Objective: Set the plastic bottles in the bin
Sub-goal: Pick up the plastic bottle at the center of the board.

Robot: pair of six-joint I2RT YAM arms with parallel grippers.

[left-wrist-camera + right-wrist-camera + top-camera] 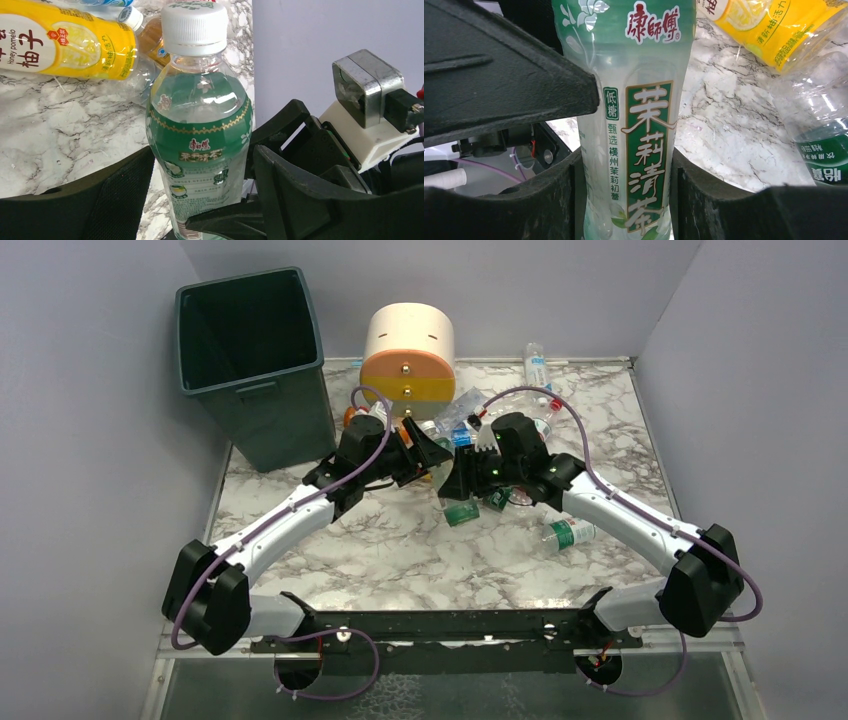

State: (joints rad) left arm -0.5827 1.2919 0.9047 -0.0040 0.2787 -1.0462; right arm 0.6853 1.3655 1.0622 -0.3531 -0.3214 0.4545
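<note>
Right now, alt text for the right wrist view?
A clear bottle with a green label fills the centre, gripped on both sides between the right hand's black fingers. Behind it on the marble table sit a yellow bottle and a clear green-labelled one; another black finger fills the upper left.

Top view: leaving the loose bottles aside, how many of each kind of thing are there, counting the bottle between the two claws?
Tall dark green-grey plastic bin: 1
Round cream and orange drawer unit: 1
Black-and-white robot arms: 2, left arm, right arm
Clear plastic bottle with a green label: 1
Total: 5
</note>
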